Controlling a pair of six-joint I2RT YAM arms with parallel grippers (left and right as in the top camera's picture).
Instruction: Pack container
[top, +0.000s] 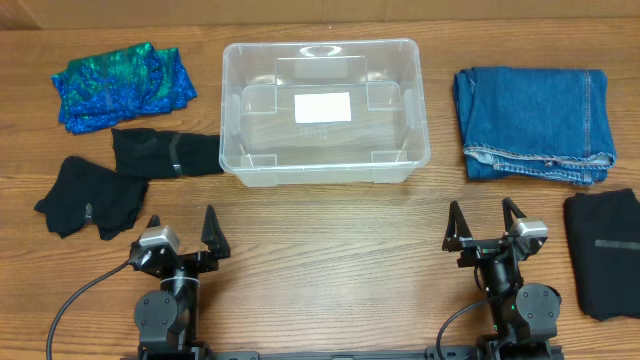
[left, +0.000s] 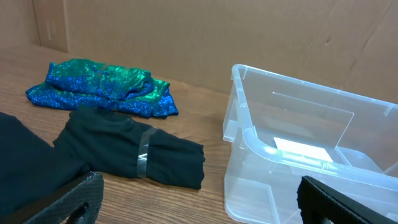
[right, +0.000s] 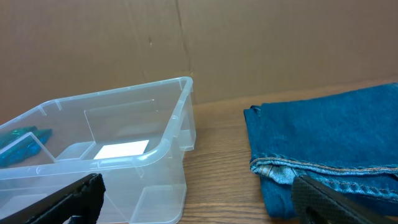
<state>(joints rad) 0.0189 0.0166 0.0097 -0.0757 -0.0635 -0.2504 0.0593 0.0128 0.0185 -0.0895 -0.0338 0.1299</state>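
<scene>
The clear plastic container (top: 322, 112) stands at the table's back middle, with a white label on its bottom and nothing in it. It also shows in the left wrist view (left: 298, 168) and the right wrist view (right: 106, 168). Folded blue jeans (top: 535, 122) lie to its right, also in the right wrist view (right: 329, 143). A blue-green cloth (top: 120, 85) lies at the back left. A rolled black garment (top: 165, 152) lies just left of the container. My left gripper (top: 182, 232) and right gripper (top: 486, 225) are open and empty near the front edge.
Another black garment (top: 90, 198) lies at the left, and a folded black one (top: 605, 250) at the far right. A cardboard wall (left: 186, 31) stands behind the table.
</scene>
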